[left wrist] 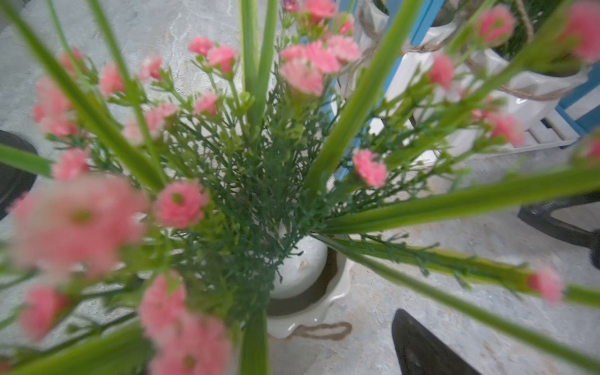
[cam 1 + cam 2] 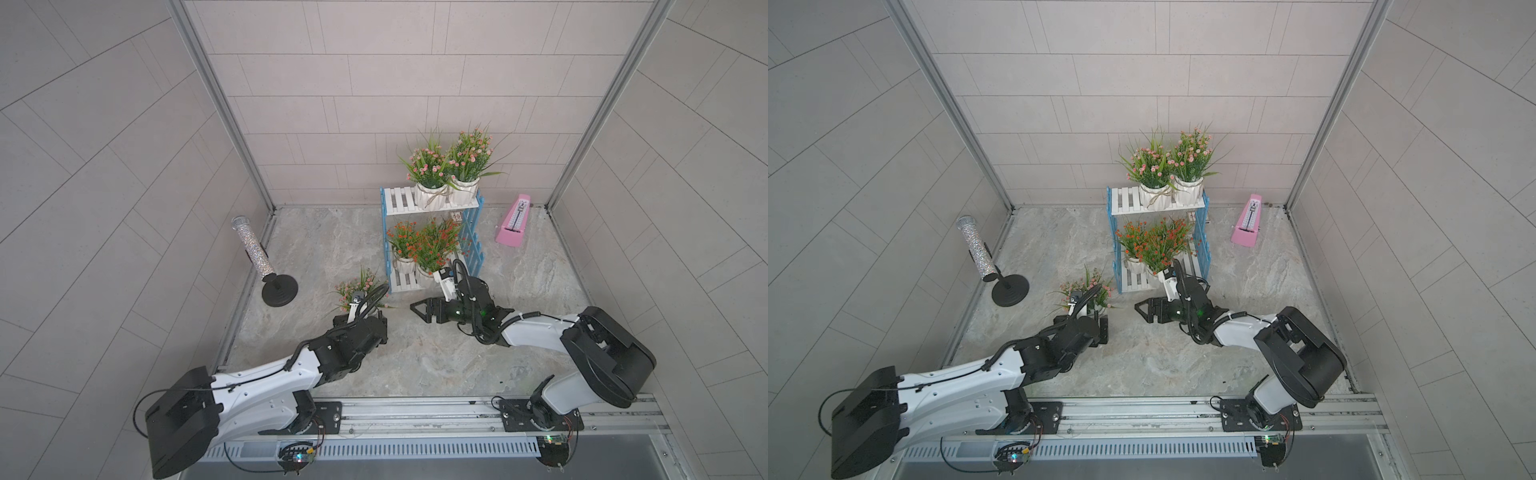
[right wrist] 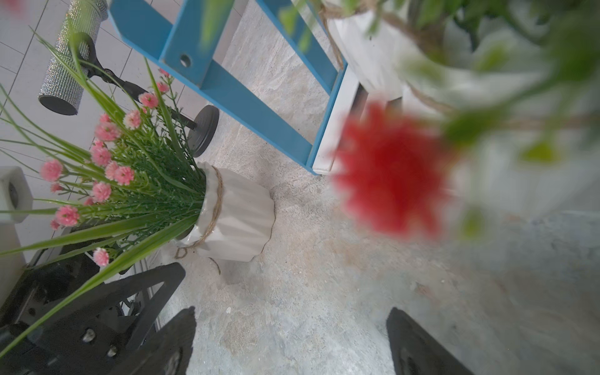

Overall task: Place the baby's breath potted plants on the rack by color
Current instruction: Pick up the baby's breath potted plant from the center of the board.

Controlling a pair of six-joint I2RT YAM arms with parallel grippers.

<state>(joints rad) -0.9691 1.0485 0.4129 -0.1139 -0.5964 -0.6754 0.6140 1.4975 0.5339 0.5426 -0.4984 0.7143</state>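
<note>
The rack [image 2: 395,200] [image 2: 1124,200] stands at the back. Two pink baby's breath potted plants [image 2: 430,166] [image 2: 467,153] stand on its upper shelf, and two orange-red ones [image 2: 403,241] [image 2: 436,247] on its lower shelf. A third pink plant [image 2: 357,286] [image 2: 1086,286] [image 3: 233,214] stands on the floor left of the rack. My left gripper [image 2: 360,319] is open, with its fingers on either side of that pot [image 1: 311,311]. One finger [image 1: 422,350] shows; foliage hides the other. My right gripper [image 2: 417,309] [image 3: 292,328] is open over bare floor before the rack.
A pink metronome [image 2: 513,224] stands right of the rack by the back wall. A glittery tube on a black stand [image 2: 253,249] leans at the left wall. Tiled walls close in three sides, and the arms' rail [image 2: 415,415] runs along the front.
</note>
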